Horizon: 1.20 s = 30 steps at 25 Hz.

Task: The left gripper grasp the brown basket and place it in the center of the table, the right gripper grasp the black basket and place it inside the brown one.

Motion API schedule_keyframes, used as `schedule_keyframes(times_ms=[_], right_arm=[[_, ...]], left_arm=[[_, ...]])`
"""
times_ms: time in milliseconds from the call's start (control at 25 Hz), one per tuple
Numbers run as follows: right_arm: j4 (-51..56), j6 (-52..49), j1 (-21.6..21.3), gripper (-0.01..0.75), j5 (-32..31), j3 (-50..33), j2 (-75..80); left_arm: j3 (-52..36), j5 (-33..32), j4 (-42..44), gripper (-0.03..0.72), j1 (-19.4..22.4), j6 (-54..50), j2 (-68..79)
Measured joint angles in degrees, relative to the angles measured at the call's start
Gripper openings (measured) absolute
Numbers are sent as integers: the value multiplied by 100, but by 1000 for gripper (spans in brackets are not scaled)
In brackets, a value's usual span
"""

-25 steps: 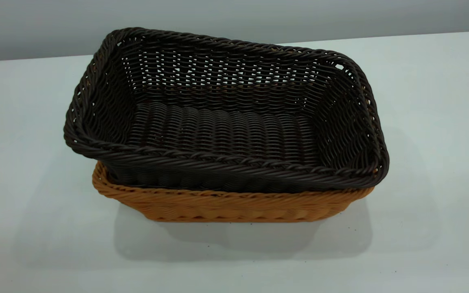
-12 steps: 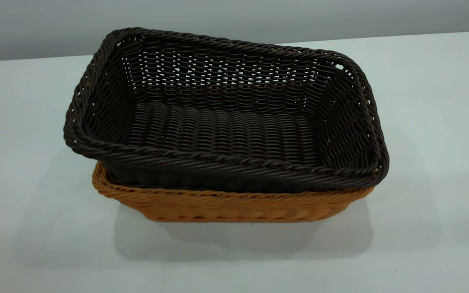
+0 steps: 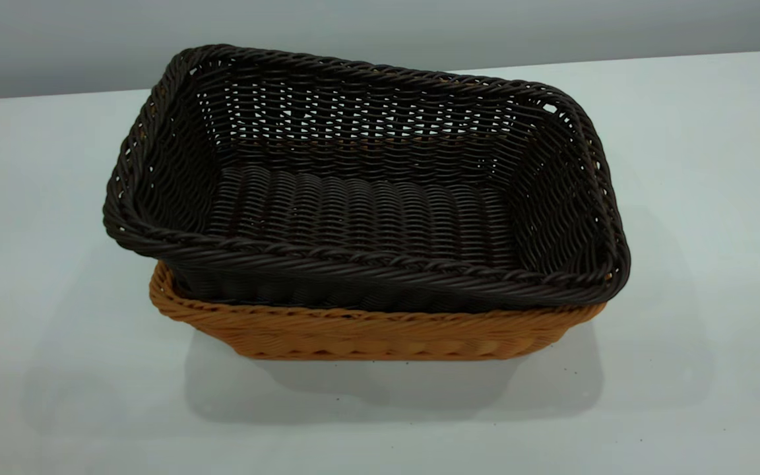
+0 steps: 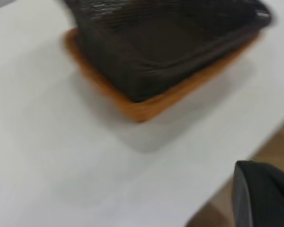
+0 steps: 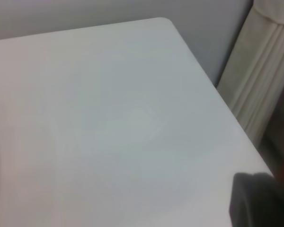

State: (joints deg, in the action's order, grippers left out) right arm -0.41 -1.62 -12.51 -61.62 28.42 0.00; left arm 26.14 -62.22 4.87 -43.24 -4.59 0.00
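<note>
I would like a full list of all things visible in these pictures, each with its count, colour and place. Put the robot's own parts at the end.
black basket: one, very dark brown-black wicker, nested inside the brown basket, sitting tilted with its left end higher, rim above the brown rim.
brown basket: one, orange-tan wicker, in the middle area of the table, under and around the black basket.
table: one, white, carries both baskets; its rounded corner shows in the right wrist view.
wall: one, grey, behind the table's far edge.
pleated curtain-like surface: one, cream, beside the table corner in the right wrist view.
robot parts: a dark part at the edge of each wrist view; neither gripper is in the exterior view, and the closed fingers show in both wrist views.
</note>
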Motion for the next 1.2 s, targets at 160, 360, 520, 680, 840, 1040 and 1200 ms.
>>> schedule_keyframes(times_ms=[160, 360, 520, 680, 840, 1040, 1200], right_arm=[[-5, 0, 0, 0, 0, 0, 0], [-6, -14, 0, 0, 0, 0, 0], [-6, -8, 0, 0, 0, 0, 0], [-6, 3, 0, 0, 0, 0, 0], [-6, 3, 0, 0, 0, 0, 0], [-6, -8, 0, 0, 0, -5, 0], [-6, -9, 0, 0, 0, -5, 0]], left_arm=[[0, 0, -1, -1, 1249, 0, 0], [0, 0, 5, -1, 2898, 5, 0], [0, 0, 5, -1, 3868, 0, 0], [0, 0, 5, -1, 4262, 4, 0], [0, -6, -1, -1, 4253, -2, 0], [0, -6, -1, -1, 4253, 4, 0], [0, -6, -1, -1, 4253, 4, 0]])
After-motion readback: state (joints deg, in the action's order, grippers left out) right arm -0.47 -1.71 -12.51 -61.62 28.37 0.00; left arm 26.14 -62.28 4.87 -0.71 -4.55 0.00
